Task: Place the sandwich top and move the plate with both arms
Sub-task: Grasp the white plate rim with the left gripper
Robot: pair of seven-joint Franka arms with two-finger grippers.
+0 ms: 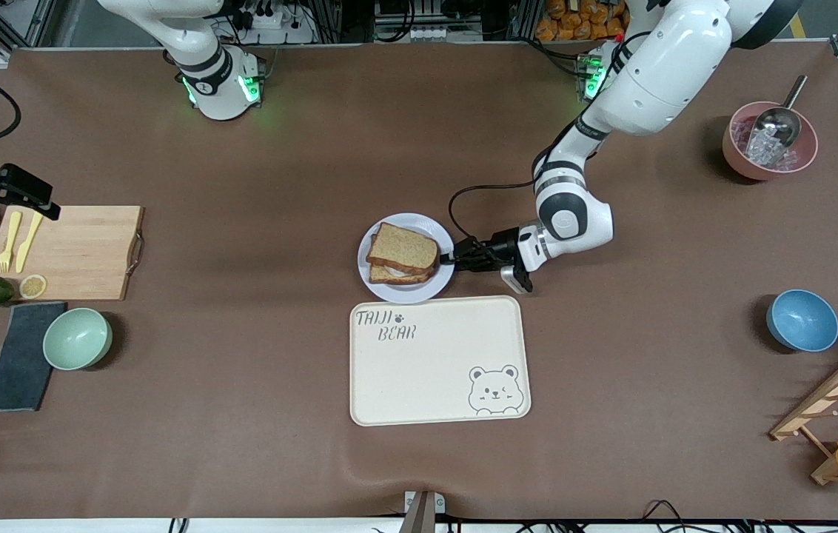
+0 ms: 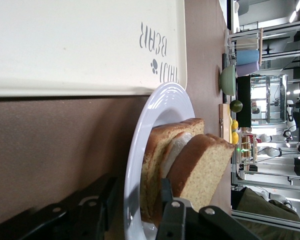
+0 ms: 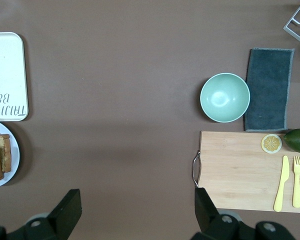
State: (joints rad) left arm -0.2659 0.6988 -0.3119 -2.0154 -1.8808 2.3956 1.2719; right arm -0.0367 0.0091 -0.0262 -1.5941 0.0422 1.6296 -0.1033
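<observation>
Nearest the front camera we see the cream tray (image 1: 440, 360) on the desk. Just above it sits the plate (image 1: 406, 290), carrying the sandwich top (image 1: 404, 246) laid on the lower slice. The left end effector (image 1: 458, 259) straddles the plate's rim at the left arm's end, one finger (image 2: 177, 212) over it, one under, narrowing but not visibly clamped. The right end effector (image 3: 135, 215) waits wide open and empty, over the desk beside the cutting board (image 3: 247, 170).
</observation>
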